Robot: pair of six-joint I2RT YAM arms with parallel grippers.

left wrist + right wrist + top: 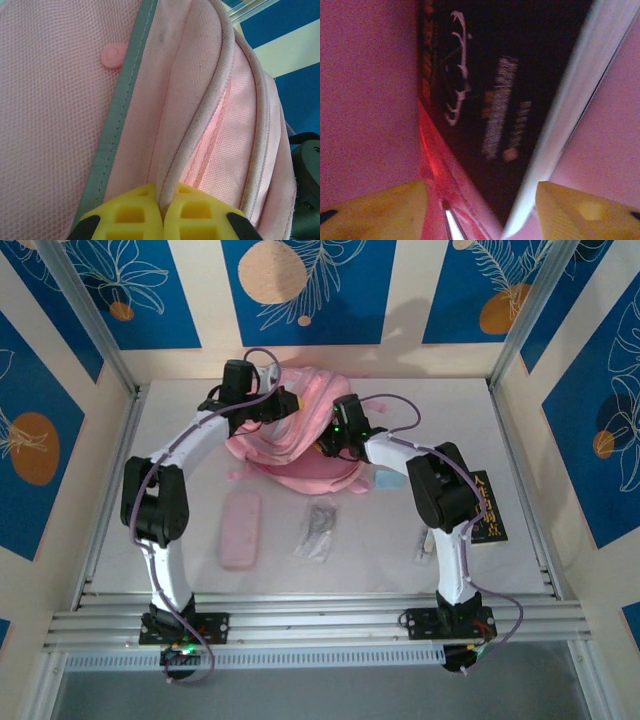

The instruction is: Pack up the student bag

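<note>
Two grippers meet at the student bag, slumped far-centre on the table: left gripper pressed together on the piped rim of its mouth, right gripper spread inside, a dark book betw. its fingers. Fabric looks soft, light, floppy, so best held by piping or strap. Long axis approx. left-right; mouth seems to face the right arm.

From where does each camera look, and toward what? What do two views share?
Top external: high behind the robot, looking down at the table; left arm, right arm show.
Left wrist: at the left gripper, against the student bag; it pinches the piping.
Right wrist: inside the bag, facing a black book; right gripper open.
Shared: the bag's pink fabric.
</note>
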